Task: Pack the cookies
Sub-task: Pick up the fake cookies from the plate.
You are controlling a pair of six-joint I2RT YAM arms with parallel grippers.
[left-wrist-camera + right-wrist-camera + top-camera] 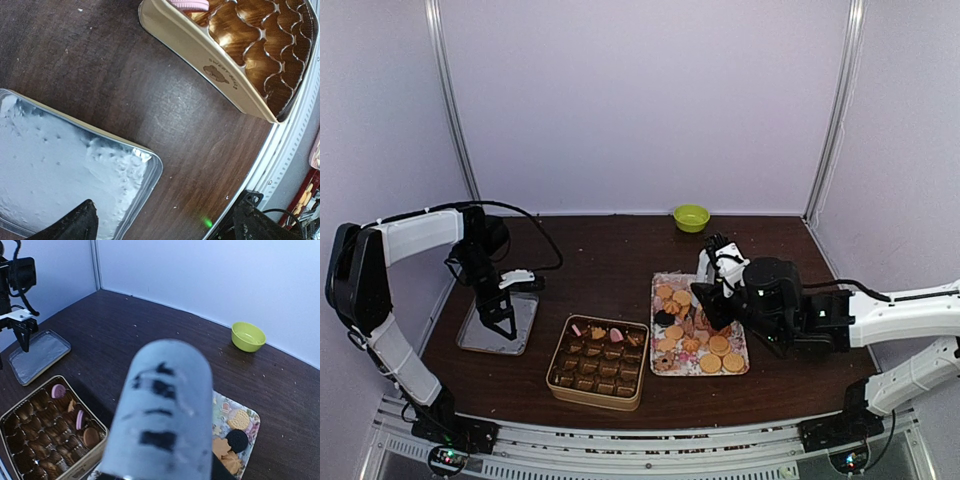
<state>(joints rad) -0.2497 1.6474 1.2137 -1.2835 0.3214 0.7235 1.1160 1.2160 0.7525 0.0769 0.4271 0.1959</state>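
Observation:
The cookies (698,335) lie on a floral tray (658,283) at mid-right: round tan ones, a black one (236,440) and a waffle-patterned one (239,419). A few more, pink (58,390) and brown (91,437), sit in the paper cups of the cream tin (599,394). My right gripper (708,300) hangs high over the tray's back-middle part. In its wrist view one white finger (165,410) fills the middle, so its jaws stay hidden. My left gripper (503,325) stands wide open over the silver lid (480,335), holding nothing. Both dark fingertips (75,225) show.
A small green bowl (691,217) stands at the back edge of the table. The tin's side wall (215,75) lies just right of the silver lid (60,170), with bare dark wood between them. The table's metal front rail (292,145) runs close by.

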